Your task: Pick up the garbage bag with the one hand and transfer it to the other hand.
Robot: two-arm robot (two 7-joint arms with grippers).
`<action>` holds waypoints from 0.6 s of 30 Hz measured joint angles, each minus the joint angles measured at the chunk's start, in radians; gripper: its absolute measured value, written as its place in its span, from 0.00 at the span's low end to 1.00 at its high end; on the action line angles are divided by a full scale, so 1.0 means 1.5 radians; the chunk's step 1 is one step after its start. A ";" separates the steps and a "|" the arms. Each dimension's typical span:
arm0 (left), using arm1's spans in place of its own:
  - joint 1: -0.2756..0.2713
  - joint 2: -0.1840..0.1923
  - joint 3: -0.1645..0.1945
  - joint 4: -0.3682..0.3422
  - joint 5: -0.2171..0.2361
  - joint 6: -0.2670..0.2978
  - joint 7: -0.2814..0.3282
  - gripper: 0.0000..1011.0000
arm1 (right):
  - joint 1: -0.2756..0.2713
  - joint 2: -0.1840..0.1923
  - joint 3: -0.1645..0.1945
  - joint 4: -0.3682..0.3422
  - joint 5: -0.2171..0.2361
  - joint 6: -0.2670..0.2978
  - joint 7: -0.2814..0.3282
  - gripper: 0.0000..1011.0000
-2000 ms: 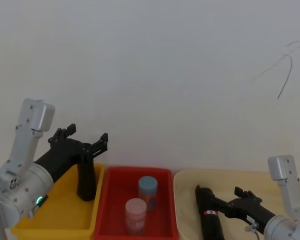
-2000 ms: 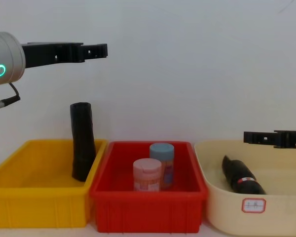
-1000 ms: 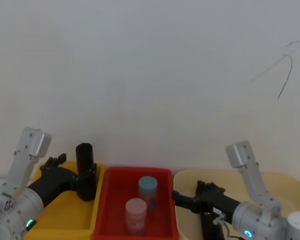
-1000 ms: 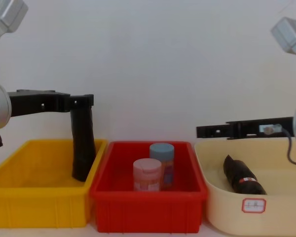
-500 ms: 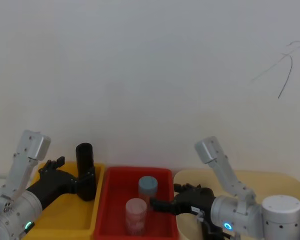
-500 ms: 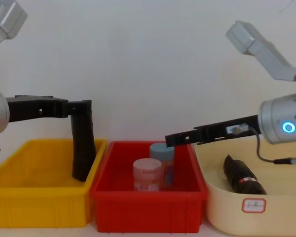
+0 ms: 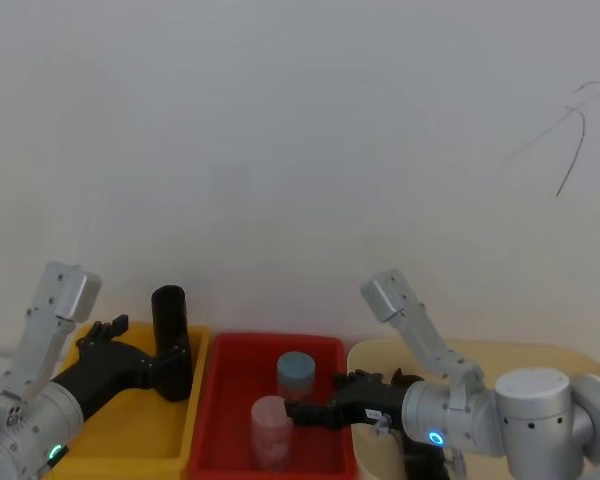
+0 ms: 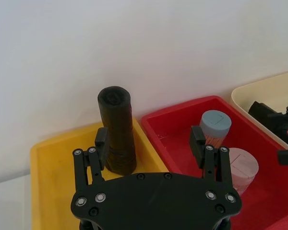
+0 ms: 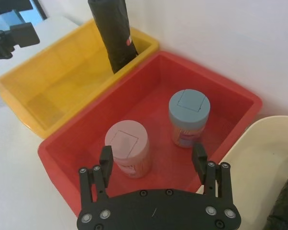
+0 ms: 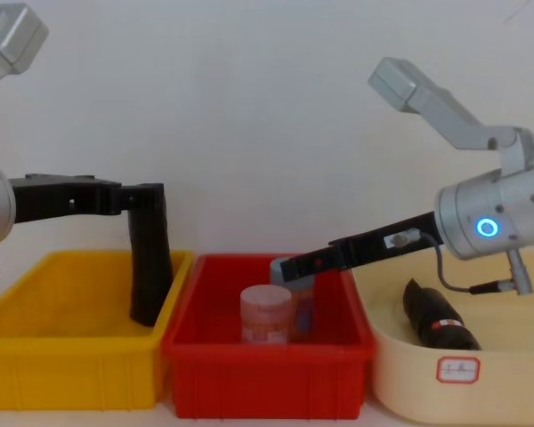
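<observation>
My left end effector [image 8: 150,137] is spread wide and grips nothing. The garbage bag [image 8: 116,129] stands upright between its fingers, close to one of them, in the yellow bin [image 8: 53,167]. At 3 o'clock from the bag, my right end effector [image 9: 152,154], equally open and empty, hovers over the red bin [image 9: 221,96] and its two jars [image 9: 128,153].

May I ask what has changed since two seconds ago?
The left gripper dropped to the upright black plastic roll in the yellow bin, jaws open. The right gripper swung from the cream tub to over the red bin. That roll and the tub's black roll stayed put.
</observation>
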 joint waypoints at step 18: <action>0.000 0.000 0.000 0.001 0.000 0.000 0.000 0.99 | 0.056 -0.032 -0.040 0.081 -0.033 0.005 0.033 0.99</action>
